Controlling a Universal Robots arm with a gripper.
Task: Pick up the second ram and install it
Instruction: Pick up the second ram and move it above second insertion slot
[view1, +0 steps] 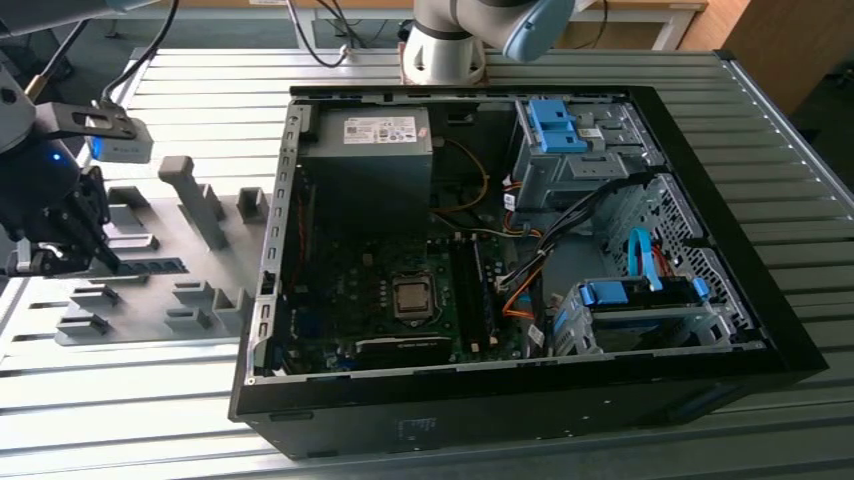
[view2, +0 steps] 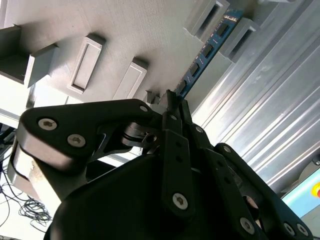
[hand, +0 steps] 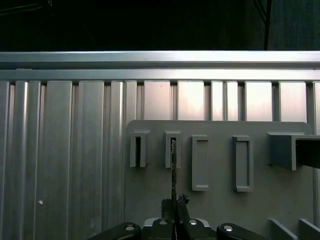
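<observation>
Picking up: judged to be the step in hand, with the stick gripped and already clear of its rest.
Table (view1: 747, 150): slatted metal, carrying the case and the plate side by side.
Case (view1: 787, 355): open computer housing on the exterior view's right, well apart from the stick.
Plate (hand: 220, 210): grey fixture to the exterior view's left of the case, studded with raised slotted blocks.
Gripper (view2: 172, 97): low over the plate, its fingers closed on the near end of the ram. The hold looks short, so a firm, square clamp on the board's faces would guard against droop.
Ram (view2: 207, 50): blue stick with black chips, standing on edge and running straight from the fingertips across the plate. It is best kept in line with its own length while it moves.
Holder (hand: 173, 149): slotted block that the far end is clear of. No further withdrawal is needed here, since the board edge is already out of the slot walls.
</observation>
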